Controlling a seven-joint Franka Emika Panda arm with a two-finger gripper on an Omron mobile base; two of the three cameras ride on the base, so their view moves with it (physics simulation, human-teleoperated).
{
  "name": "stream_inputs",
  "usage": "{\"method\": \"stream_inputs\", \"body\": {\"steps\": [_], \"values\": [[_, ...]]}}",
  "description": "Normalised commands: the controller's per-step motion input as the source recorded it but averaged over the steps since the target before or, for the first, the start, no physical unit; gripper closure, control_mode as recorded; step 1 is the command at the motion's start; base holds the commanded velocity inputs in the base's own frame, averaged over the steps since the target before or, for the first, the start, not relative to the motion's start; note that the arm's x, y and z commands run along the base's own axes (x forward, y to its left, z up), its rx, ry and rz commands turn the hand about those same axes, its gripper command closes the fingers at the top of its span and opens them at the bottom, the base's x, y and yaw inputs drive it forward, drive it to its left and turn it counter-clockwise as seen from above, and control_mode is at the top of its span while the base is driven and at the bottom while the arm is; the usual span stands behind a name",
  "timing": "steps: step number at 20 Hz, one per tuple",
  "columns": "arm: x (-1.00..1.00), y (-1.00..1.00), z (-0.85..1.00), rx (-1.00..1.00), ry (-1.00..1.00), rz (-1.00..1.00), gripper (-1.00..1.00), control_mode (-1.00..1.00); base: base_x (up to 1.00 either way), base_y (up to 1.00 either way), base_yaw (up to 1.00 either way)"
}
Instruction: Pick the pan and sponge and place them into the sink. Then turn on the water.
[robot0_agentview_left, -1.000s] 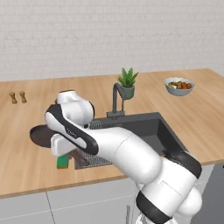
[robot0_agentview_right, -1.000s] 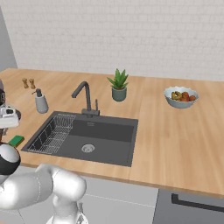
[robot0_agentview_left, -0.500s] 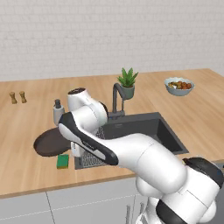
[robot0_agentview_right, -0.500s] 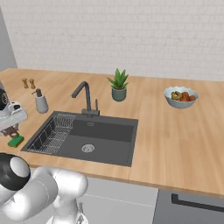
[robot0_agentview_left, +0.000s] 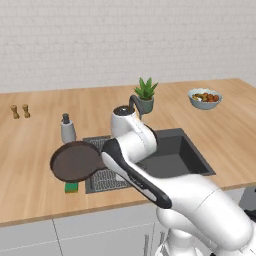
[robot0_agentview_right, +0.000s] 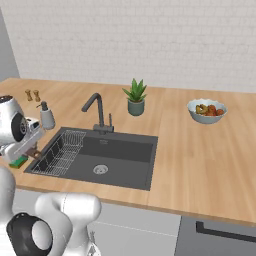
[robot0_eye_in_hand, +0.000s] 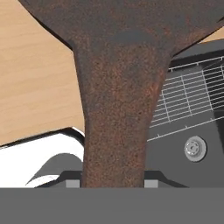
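My jaws clamped tight on pan (robot0_agentview_left: 75, 161) handle; handle runs up middle of hand view. Pan lifted clear of desk (robot0_agentview_left: 30, 150), held level at left edge of sink (robot0_agentview_left: 172, 157), over rack (robot0_agentview_right: 62, 151). Sponge (robot0_agentview_left: 71, 187) on desk just below pan. Soap bottle (robot0_agentview_left: 67, 130) behind. Plant (robot0_agentview_right: 135, 97), fruit bowl (robot0_agentview_right: 207, 110) farther back; white brick wall.

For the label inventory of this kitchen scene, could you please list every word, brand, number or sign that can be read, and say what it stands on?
There is no readable text in these pictures.
The soap bottle beside the sink: plain, no label.
The pan held in the gripper: bare dark surface, no marking.
The plant pot and the bowl: plain.
The two small shakers: too small to tell whether they are marked.
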Motion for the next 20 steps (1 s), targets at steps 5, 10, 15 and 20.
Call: {"method": "stream_inputs", "body": {"steps": [5, 10, 15, 20], "values": [[0.22, -0.64, 0.0, 0.0, 0.0, 0.24, 1.0, -1.0, 0.0, 0.0, 0.0], [0.18, -0.56, 0.0, 0.0, 0.0, 0.15, 1.0, -1.0, 0.0, 0.0, 0.0], [0.1, -0.59, 0.0, 0.01, 0.0, 0.06, 1.0, -1.0, 0.0, 0.0, 0.0], [0.28, -0.65, 0.0, 0.02, 0.0, 0.0, 1.0, -1.0, 0.0, 0.0, 0.0]]}}
